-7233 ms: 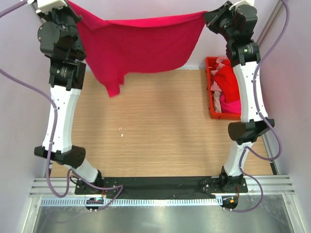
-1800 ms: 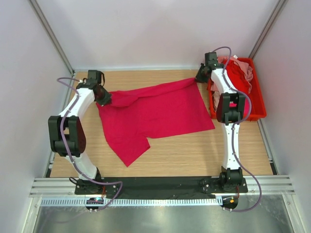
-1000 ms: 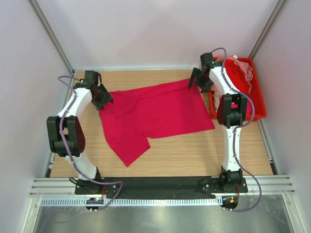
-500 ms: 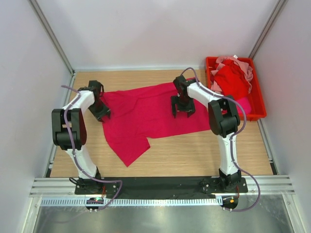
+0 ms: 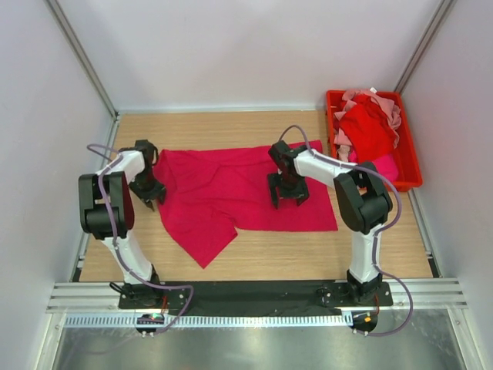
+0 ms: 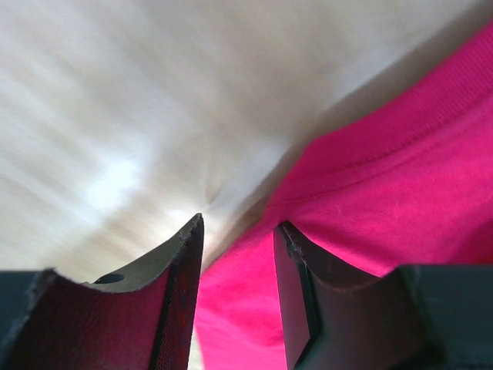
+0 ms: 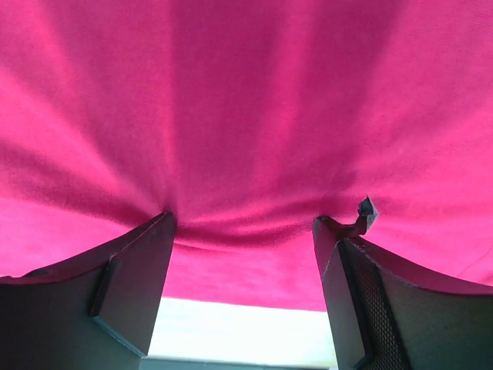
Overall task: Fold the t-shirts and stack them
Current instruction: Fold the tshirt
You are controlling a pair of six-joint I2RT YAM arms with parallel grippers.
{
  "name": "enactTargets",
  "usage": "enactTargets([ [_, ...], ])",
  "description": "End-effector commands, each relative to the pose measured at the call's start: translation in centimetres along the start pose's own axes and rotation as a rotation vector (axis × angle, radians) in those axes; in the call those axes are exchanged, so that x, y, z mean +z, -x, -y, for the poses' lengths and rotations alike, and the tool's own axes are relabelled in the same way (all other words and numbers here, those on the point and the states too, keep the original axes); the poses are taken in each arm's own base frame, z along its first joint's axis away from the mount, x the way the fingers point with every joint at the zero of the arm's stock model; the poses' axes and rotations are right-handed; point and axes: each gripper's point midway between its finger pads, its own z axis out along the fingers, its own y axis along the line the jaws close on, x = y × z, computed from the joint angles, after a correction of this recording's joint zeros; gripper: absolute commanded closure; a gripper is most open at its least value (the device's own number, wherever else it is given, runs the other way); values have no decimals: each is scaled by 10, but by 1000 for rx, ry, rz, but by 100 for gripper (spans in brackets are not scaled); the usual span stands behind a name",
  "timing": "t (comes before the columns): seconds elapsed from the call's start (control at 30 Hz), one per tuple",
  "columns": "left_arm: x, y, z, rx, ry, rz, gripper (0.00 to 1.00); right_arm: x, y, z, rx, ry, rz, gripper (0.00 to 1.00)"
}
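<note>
Soft, light shirt (image 5: 231, 185) lies mid-desk (image 5: 308, 254); left gripper (image 5: 149, 199) half-open, right gripper (image 5: 288, 200) wide, apparently empty; corners offer hold.

One crimson t-shirt (image 5: 231, 193) spread on one wooden surface (image 5: 254, 250). One red bin (image 5: 414, 148) holding a heap of further shirts (image 5: 368, 127), number unclear. Two pincers: left pincer (image 5: 149, 198), right pincer (image 5: 288, 202).
</note>
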Motion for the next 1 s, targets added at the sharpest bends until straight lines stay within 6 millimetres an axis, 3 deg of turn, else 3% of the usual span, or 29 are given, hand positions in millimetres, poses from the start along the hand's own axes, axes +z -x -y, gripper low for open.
enactTargets([
  [0.0, -13, 2, -50, -26, 121, 33, 57, -19, -20, -23, 29, 92, 6, 21],
  [0.1, -29, 8, -64, -33, 116, 89, 56, -32, -23, -34, 57, 156, 15, 20],
  [0.23, -56, 18, -58, 14, 46, 127, 53, -48, -1, -17, 24, 62, 90, 18],
  [0.33, -75, 29, -34, 56, -82, 144, 52, -60, 24, -4, 15, 12, 127, 17],
  [0.43, -93, 44, 4, 96, -277, 192, 47, -73, 55, 9, 76, 29, 176, 17],
  [0.47, -100, 48, 18, 103, -349, 198, 45, -74, 65, 22, 133, 38, 185, 17],
  [0.57, -111, 64, 51, 116, -482, 221, 40, -78, 89, 26, 224, 136, 206, 17],
  [0.6, -120, 72, 61, 117, -523, 238, 39, -80, 97, 39, 288, 153, 215, 17],
  [0.67, -113, 78, 76, 121, -548, 211, 38, -81, 111, 50, 336, 160, 233, 17],
  [0.7, -121, 82, 84, 123, -583, 200, 39, -81, 117, 62, 367, 156, 241, 17],
  [0.77, -110, 76, 90, 109, -582, 150, 41, -79, 127, 71, 386, 152, 250, 18],
  [0.9, -97, 51, 86, 105, -558, 92, 45, -76, 136, 90, 409, 120, 254, 20],
  [0.97, -88, 37, 73, 108, -515, 79, 46, -73, 139, 94, 407, 110, 265, 20],
])
